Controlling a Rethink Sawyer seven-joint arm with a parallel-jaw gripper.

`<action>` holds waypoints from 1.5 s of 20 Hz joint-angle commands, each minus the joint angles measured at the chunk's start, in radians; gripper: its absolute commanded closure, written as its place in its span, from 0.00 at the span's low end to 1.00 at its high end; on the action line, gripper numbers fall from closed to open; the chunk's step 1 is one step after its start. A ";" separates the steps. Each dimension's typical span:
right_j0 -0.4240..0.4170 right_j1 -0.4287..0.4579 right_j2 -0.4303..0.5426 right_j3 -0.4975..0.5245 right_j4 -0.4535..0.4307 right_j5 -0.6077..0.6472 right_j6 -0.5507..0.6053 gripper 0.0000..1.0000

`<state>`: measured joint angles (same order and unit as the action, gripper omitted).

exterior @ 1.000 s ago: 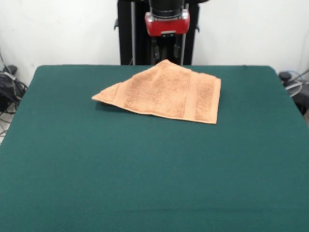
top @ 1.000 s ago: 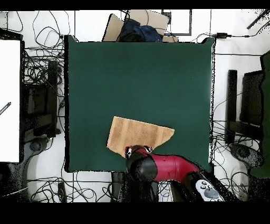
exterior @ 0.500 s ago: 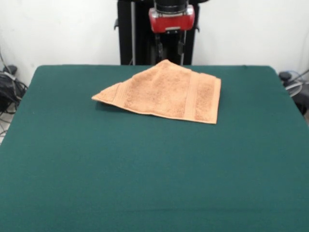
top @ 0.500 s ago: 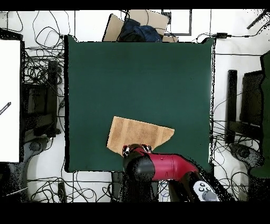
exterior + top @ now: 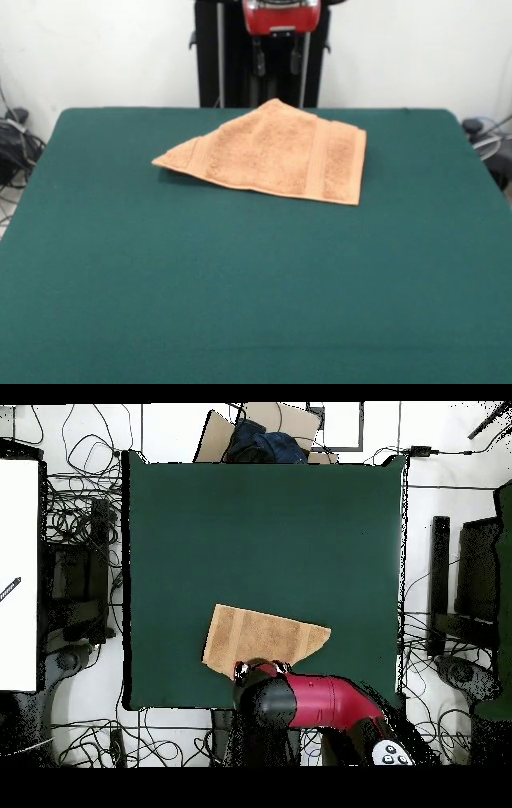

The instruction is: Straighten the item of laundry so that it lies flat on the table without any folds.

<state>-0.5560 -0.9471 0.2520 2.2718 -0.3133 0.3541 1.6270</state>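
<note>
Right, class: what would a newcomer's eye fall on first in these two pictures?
First the peach towel, lying folded into an uneven pointed shape at the robot's side of the dark green table, the only thing on it. Next the red and black gripper, hanging open above the towel's far edge without touching it.

Glossy red arm (image 5: 325, 702) with black joint, two dark pincer (image 5: 277, 58) fingers

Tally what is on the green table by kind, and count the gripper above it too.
Towel: 1, peach-tan, lying partly folded on the table
Gripper: 1, above the towel's far edge, empty
Other objects on the table: 0
Total: 2
</note>
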 commanded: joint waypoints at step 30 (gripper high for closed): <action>-0.144 0.054 0.205 -0.134 -0.019 0.198 -0.099 0.00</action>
<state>-0.6842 -0.8813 0.3629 2.2097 -0.3075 0.4210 1.6270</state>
